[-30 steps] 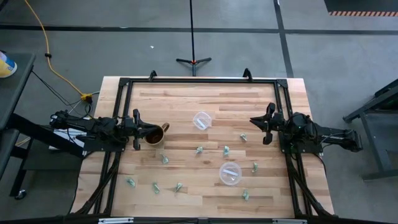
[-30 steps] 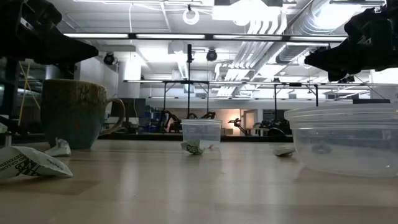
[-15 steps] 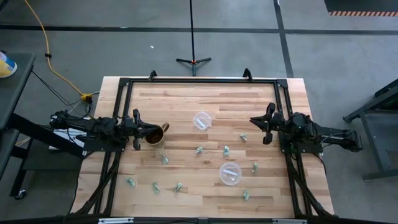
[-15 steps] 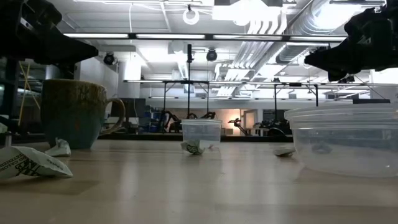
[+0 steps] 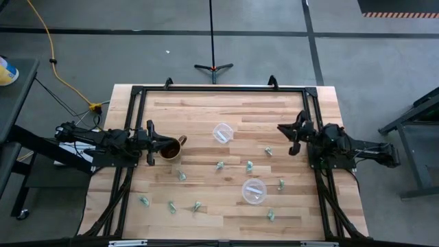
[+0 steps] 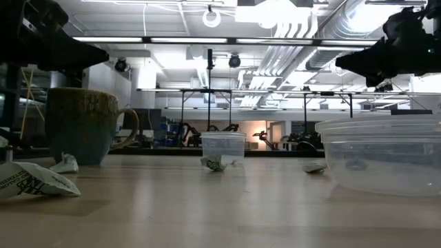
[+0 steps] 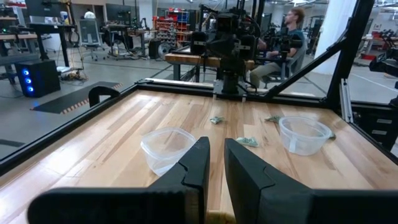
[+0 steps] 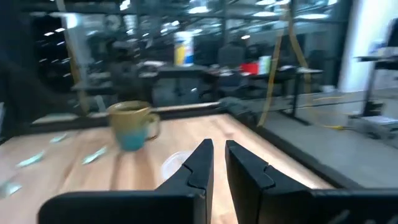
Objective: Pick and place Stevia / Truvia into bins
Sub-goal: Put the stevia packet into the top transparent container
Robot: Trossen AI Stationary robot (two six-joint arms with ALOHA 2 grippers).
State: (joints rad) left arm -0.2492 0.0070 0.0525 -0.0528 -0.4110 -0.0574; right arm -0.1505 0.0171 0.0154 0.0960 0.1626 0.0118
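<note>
Several small green-and-white Stevia packets [image 5: 219, 165] lie flat and scattered over the wooden table, such as one [image 5: 268, 151] near the right arm and one [image 6: 34, 180] close to the low camera. One clear cup [image 5: 222, 132] stands toward the far middle, the other [image 5: 254, 191] nearer the near edge. My left gripper [image 5: 151, 142] hovers part open at the left side, beside the brown mug [image 5: 170, 148]. My right gripper [image 5: 293, 137] hovers shut at the right side, above the table. Its wrist view shows its fingers [image 8: 219, 152] close together over bare wood.
The brown-gold mug [image 6: 86, 124] stands upright just in front of my left gripper. A black frame [image 5: 219, 88] rims the table. A seated person [image 7: 292, 31] shows in the room beyond the right arm. Bare wood lies between the cups and the far edge.
My right gripper has swung a little toward the table's far edge and risen slightly. Its wrist view is blurred. The left arm, cups, mug and packets have stayed where they were.
</note>
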